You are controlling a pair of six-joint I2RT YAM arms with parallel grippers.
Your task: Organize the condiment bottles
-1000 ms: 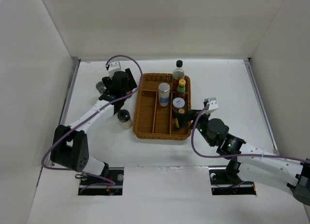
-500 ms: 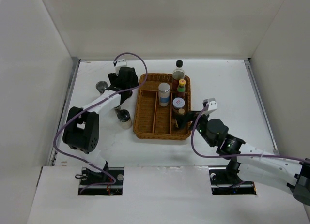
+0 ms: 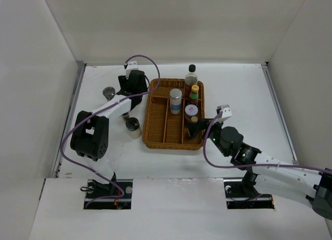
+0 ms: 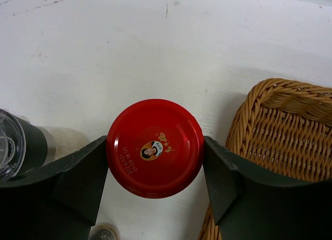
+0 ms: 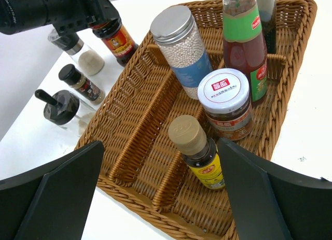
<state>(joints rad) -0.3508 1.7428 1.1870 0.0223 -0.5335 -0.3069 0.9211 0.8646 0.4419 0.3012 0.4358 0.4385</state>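
The left arm's jaws are clenched on the red-lidded jar (image 4: 154, 147), one on each side of the lid. The jar sits just outside the far left corner of the wicker tray (image 4: 280, 121), over bare worktop (image 4: 104, 53). Whether its base has left the worktop is hard to tell from these views.

The right arm's jaws are spread wide and grasp nothing. They hang over the tray's near end, above a tan-capped sauce bottle (image 5: 197, 149). Deeper in the tray's right-hand compartments stand a white-lidded jar (image 5: 227, 102), a silver-capped shaker (image 5: 181, 45) and a yellow-capped sauce bottle (image 5: 244, 32). Left of the tray, loose on the worktop, are a black-capped spice bottle (image 5: 78, 80), a black-topped grinder (image 5: 61, 108) and a clear shaker (image 5: 83, 56).

The step in hand looks like bringing the red-lidded jar into the tray. The next move calls for keeping it above the wicker rim, carrying it across to one of the unfilled left compartments, and setting it down upright before letting go.
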